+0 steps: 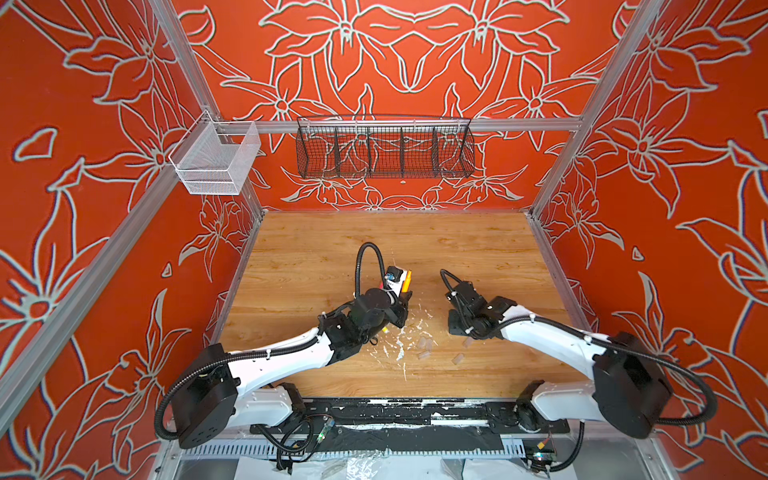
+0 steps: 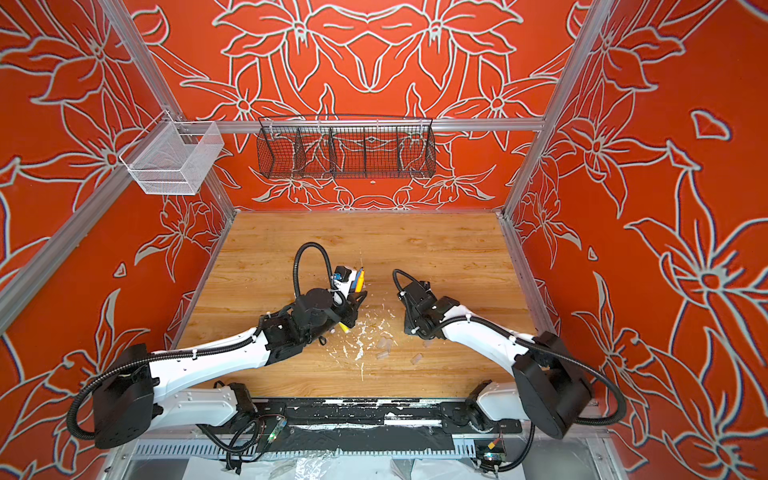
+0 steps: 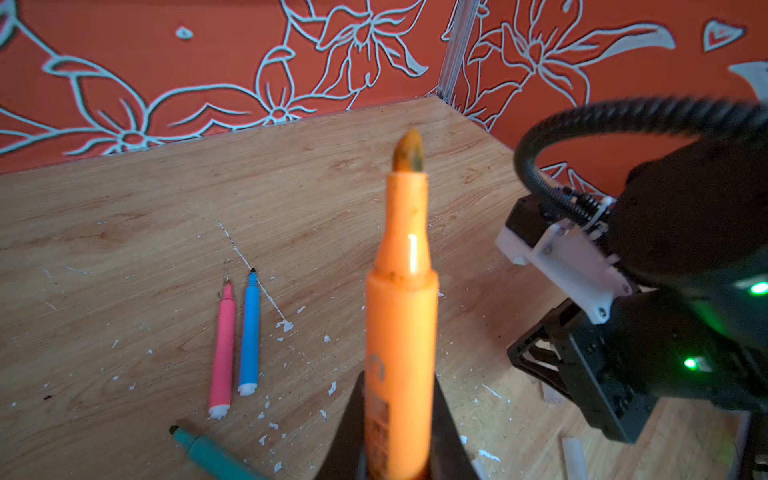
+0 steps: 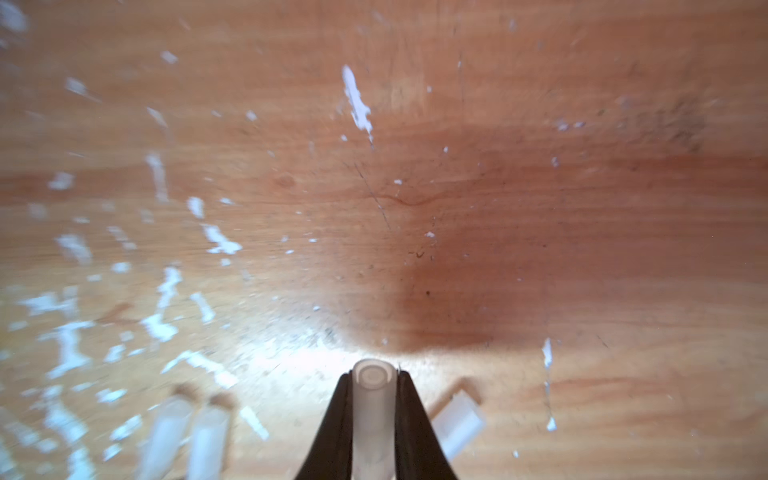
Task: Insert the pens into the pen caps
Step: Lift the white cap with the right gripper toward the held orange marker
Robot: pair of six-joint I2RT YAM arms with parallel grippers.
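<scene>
An orange plastic marker pen (image 3: 401,332) is pinched between the black fingers of the left hand (image 3: 399,419). Its bare, dark-stained felt tip points away from the hand. A stubby translucent colourless plastic cap (image 4: 372,376) is clamped in the right hand (image 4: 374,432), with its open mouth facing up toward the wrist camera, close to the wooden surface (image 1: 374,232); whether it touches cannot be told. In both top views the two hands are apart, near the middle of the surface.

Two loose clear caps (image 4: 166,436) lie side by side next to the right hand, and a third loose cap (image 4: 457,428) lies on its other side. A pink pen (image 3: 222,353) and a blue pen (image 3: 249,332), both uncapped, lie parallel and just beside each other with their tips pointing the same way. A green pen (image 3: 208,453) lies near them at an angle, cut off by the frame edge. The end of a yellow pen (image 2: 344,327) shows from under the left arm.

White flecks (image 1: 399,345) are scattered over the wood between the arms. A black wire basket (image 1: 384,151) with compartments hangs on the rear rail. A white mesh basket (image 1: 216,160) hangs at the left corner, and both are set against red floral walls (image 1: 415,62).
</scene>
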